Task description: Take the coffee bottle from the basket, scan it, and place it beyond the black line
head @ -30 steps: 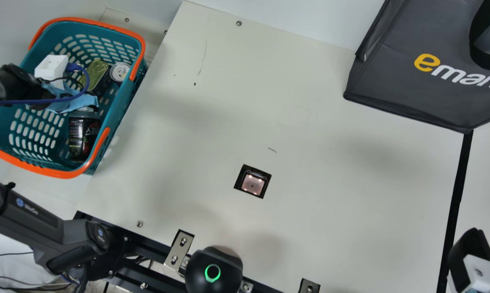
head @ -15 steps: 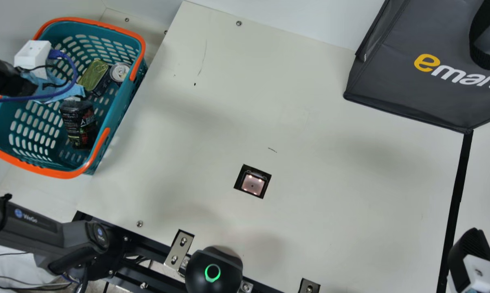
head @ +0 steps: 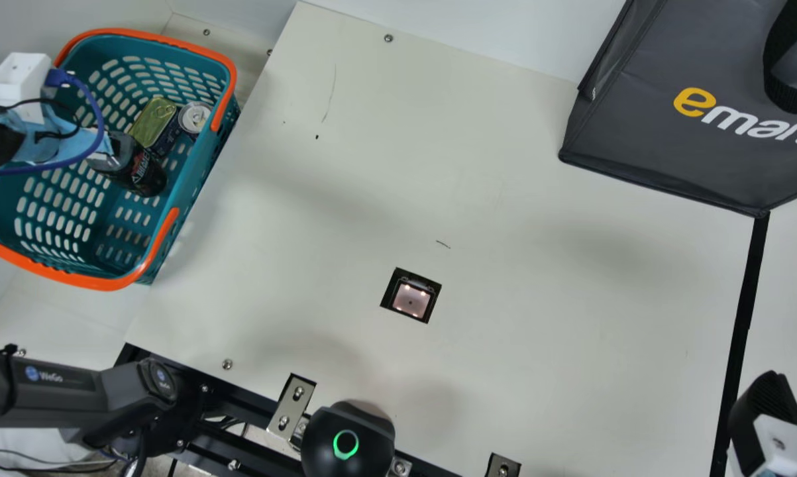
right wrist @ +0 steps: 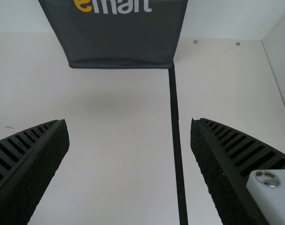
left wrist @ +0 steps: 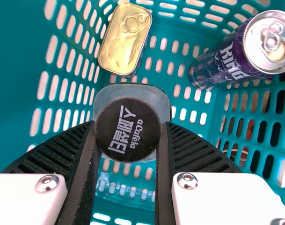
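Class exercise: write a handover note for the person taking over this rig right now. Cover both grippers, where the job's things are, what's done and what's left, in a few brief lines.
Left gripper: closed on the coffee bottle at its dark cap, at the basket; the bottle looks lifted, clearance unclear.
Right gripper: open and empty, near the black line.
Scanner window: set in the table, nothing over it.
Also in the basket: a gold-lidded tin and a drink can.
Done: bottle grasped.
Left: apparently clear the basket, scan, place beyond the line.
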`<control>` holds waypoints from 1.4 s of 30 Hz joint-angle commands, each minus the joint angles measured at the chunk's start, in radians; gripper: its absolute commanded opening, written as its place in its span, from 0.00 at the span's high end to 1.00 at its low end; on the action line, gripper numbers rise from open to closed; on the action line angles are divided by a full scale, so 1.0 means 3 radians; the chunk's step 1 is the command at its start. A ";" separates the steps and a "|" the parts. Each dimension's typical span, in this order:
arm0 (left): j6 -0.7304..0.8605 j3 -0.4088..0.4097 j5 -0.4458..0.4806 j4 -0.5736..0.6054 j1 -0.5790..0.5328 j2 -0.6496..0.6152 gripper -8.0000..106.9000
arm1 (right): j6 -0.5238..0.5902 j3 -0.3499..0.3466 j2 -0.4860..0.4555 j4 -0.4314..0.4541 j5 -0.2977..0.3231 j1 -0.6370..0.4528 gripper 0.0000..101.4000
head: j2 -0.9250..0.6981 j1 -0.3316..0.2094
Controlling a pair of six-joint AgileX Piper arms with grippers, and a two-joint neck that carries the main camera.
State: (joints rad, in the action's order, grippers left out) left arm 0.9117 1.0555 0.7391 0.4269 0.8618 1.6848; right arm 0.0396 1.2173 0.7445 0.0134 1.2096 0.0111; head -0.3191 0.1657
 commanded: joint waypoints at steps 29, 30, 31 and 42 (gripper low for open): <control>0.0512 0.0614 0.0959 0.0322 0.0290 -0.0594 0.84 | 0.0000 0.0000 0.0000 0.0000 0.0000 0.0000 0.10 | -0.0008 -0.0091; 0.0517 0.0632 0.0979 0.0333 0.0288 -0.0607 0.84 | 0.0000 0.0000 0.0000 0.0000 0.0000 0.0000 0.10 | -0.0008 -0.0091; 0.0523 0.0649 0.0996 0.0344 0.0285 -0.0620 0.84 | 0.0000 0.0000 0.0000 0.0000 0.0000 0.0000 0.10 | -0.0008 -0.0091; 0.0456 0.0882 0.1204 0.0427 0.0223 -0.0740 0.84 | 0.0000 0.0000 0.0000 0.0000 0.0003 0.0000 0.10 | -0.0008 -0.0091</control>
State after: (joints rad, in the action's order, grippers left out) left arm 1.0505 1.3133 1.0972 0.5530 0.9295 1.4642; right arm 0.0396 1.2173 0.7445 0.0134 1.2106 0.0111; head -0.3191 0.1657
